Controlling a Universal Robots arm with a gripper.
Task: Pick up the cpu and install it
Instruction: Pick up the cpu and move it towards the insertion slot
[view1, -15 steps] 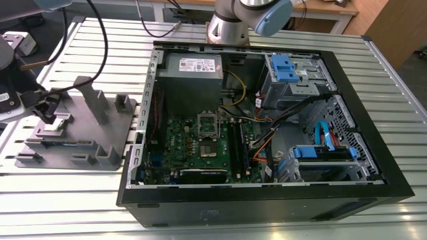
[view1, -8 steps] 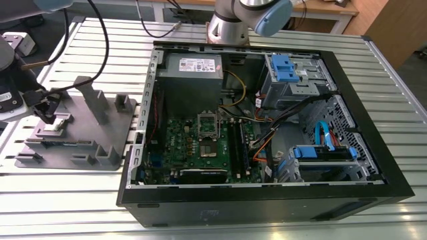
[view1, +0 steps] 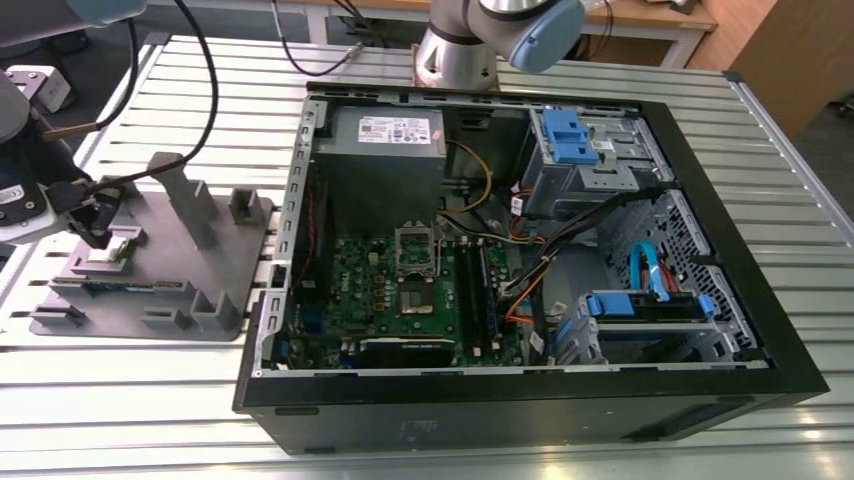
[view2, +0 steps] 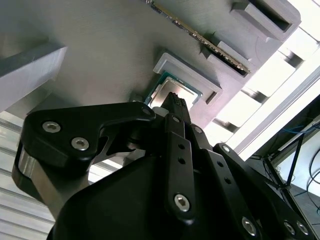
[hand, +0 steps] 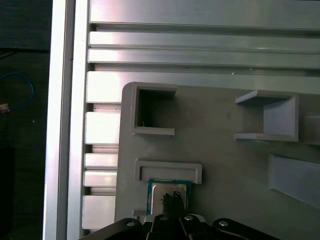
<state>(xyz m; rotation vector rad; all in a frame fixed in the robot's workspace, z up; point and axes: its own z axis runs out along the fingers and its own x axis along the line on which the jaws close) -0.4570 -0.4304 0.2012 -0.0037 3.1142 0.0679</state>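
Note:
The cpu (view2: 166, 89), a small square chip with a shiny metal top and green edge, lies flat in a shallow pocket of the grey plastic tray (view1: 167, 275). In the first wrist view the cpu (hand: 161, 190) sits just beyond my fingertips. My gripper (view2: 175, 103) hangs right over the chip's middle, its black fingers drawn together and shut with nothing between them. The exterior view puts my gripper (view1: 102, 232) at the left end of the tray. The open metal socket frame (view1: 418, 250) sits on the green motherboard inside the computer case.
The open black computer case (view1: 727, 170) lies to the exterior view's right of the tray, with a grey power-supply box (view1: 387, 140), blue drive brackets (view1: 567, 135) and loose cables. Tall posts (view1: 180, 195) rise from the tray. A slatted metal table (hand: 200, 55) lies under everything.

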